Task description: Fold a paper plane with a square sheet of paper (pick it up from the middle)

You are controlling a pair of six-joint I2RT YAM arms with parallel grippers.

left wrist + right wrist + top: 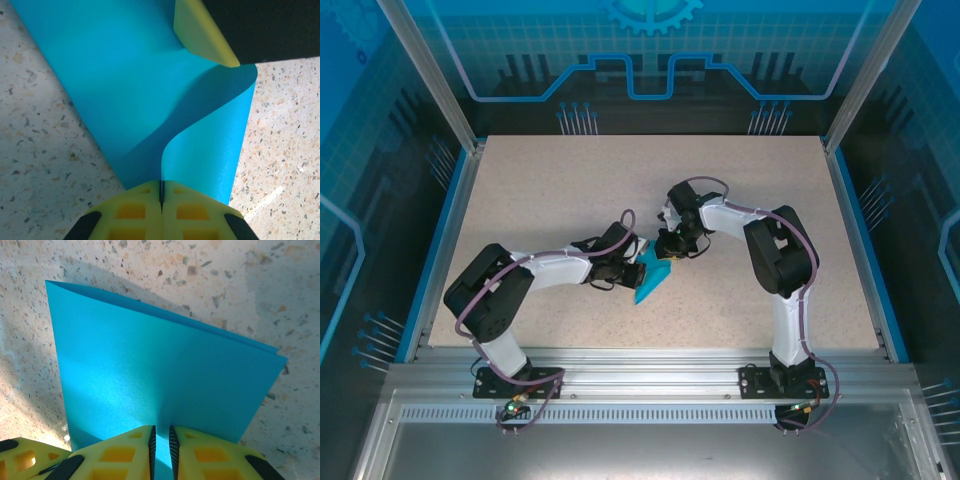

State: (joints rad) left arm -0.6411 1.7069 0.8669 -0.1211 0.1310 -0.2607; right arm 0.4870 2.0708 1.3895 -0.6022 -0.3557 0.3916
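Paper: the thin, matte, teal-blue square sheet of paper (648,283) is folded over on itself. 2 layers show along its far edge in the right wrist view.
Paper place: in the top view it sits near the middle of the table, a little toward 6 o'clock from the centre, between the 2 grippers.
Paper shape: in the left wrist view it bows in a soft curve, with a shadowed hollow under the raised flap.
Contact with table: whether its lower tip rests on the surface cannot be told.
Left gripper: the left gripper (630,270) is at 9 o'clock of the sheet, its yellow pads pressed together and pinching the sheet's near edge.
Right gripper: the right gripper (670,256) is at 1 o'clock of the sheet, its jaws part open around the doubled edge, not yet clamped.
Opposing finger: in the left wrist view a yellow finger (202,32) of the right gripper lies against the paper at 1 o'clock.
Surface: a speckled beige stone-look tabletop (570,200).
Surround: translucent blue enclosure walls (380,150) at 9, 12 and 3 o'clock.
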